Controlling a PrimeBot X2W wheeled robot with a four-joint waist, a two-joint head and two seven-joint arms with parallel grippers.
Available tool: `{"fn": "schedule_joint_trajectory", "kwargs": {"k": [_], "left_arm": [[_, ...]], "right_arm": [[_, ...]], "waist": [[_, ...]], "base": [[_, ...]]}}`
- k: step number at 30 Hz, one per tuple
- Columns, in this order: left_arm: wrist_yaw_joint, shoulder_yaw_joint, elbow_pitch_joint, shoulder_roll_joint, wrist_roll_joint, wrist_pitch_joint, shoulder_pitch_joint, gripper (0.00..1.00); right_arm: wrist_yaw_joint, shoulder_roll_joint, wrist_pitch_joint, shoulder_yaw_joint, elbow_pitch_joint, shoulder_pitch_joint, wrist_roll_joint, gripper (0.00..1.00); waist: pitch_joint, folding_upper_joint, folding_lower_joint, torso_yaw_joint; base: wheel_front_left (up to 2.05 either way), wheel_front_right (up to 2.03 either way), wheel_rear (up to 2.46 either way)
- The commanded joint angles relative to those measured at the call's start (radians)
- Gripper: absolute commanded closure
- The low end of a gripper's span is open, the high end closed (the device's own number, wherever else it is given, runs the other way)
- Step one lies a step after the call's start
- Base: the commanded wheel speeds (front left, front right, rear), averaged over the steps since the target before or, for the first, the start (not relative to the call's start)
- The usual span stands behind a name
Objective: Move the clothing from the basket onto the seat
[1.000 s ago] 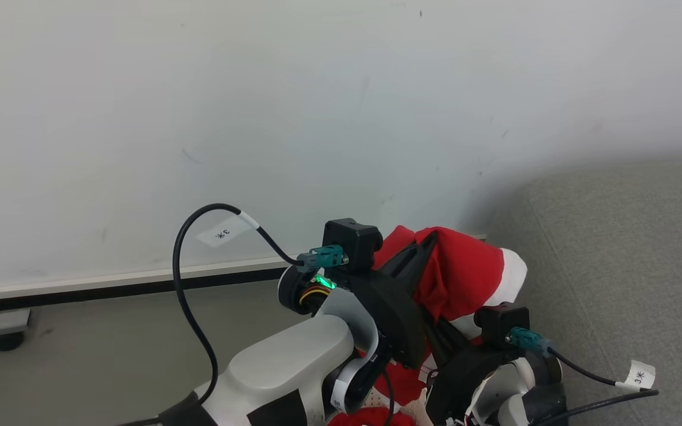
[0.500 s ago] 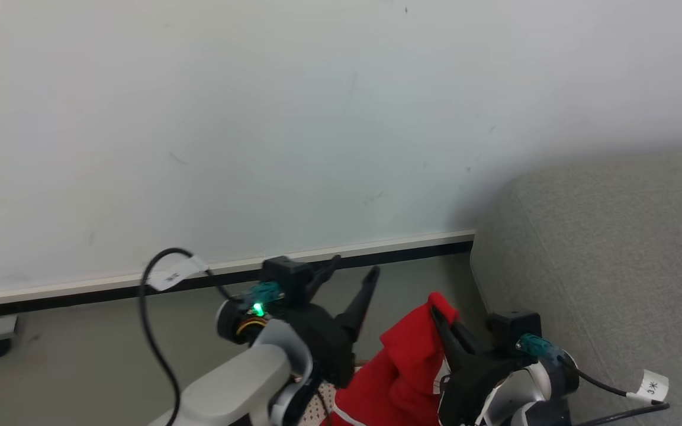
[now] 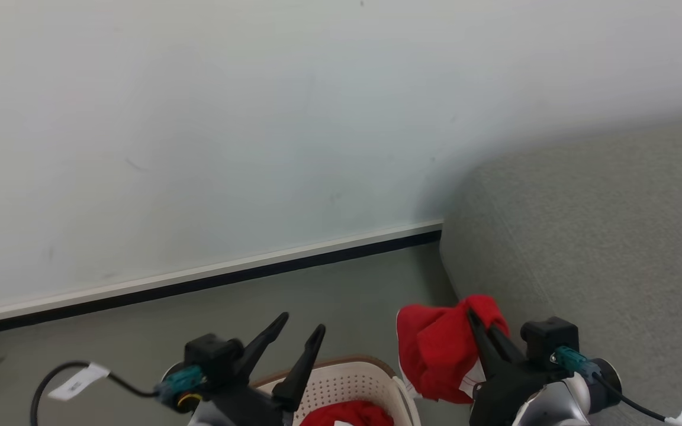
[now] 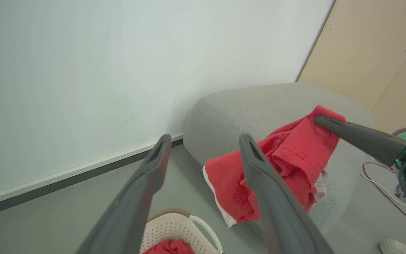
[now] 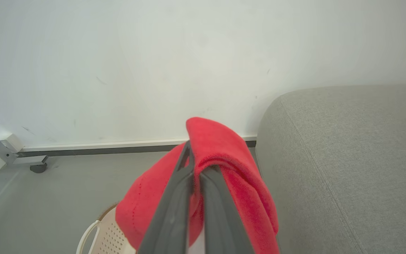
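The right claw (image 3: 475, 315) was clamped on a white-trimmed red garment (image 3: 436, 352), which hung draped over its fingers just beside the rounded edge of the grey seat (image 3: 589, 236). The left claw (image 3: 302, 323) stood with fingers spread, gripping nothing, above the cream basket (image 3: 350, 378), where more red clothing (image 3: 347, 413) lay.

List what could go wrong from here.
The red fabric garment hangs from the shut right gripper by one fold at the edge of the grey upholstered seat, not clearly over it: releasing now might drop it on the floor. Its trailing hem may also catch the cream perforated basket rim.
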Motion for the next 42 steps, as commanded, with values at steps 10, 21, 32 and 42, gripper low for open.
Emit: {"fn": "schedule_joint_trajectory", "kwargs": {"k": [10, 21, 32, 42], "left_arm": [[-0.010, 0.247, -0.147, 0.009, 0.172, -0.005, 0.247, 0.00], [-0.040, 0.325, -0.169, -0.026, 0.278, -0.004, 0.326, 0.00], [-0.099, 0.286, -0.102, -0.056, 0.320, -0.004, 0.248, 0.00], [-0.105, 0.270, -0.089, -0.053, 0.327, -0.004, 0.246, 0.00]], "right_arm": [[0.000, 0.001, 0.063, -0.042, -0.139, 0.092, -0.029, 1.00], [0.000, 0.001, 0.075, -0.025, -0.180, 0.112, -0.006, 1.00], [0.000, 0.001, 0.038, -0.090, -0.213, 0.151, 0.013, 1.00], [0.000, 0.001, 0.042, -0.054, -0.194, 0.099, -0.003, 1.00]], "waist": [[0.047, -0.0001, 0.0000, -0.179], [0.108, -0.0001, 0.0000, -0.384], [0.167, -0.0001, 0.0000, -0.417], [0.200, -0.0001, 0.0000, -0.418]], "base": [[0.00, 0.00, 0.00], [0.00, 0.00, 0.00], [0.00, 0.00, 0.00], [0.00, 0.00, 0.00]]}}
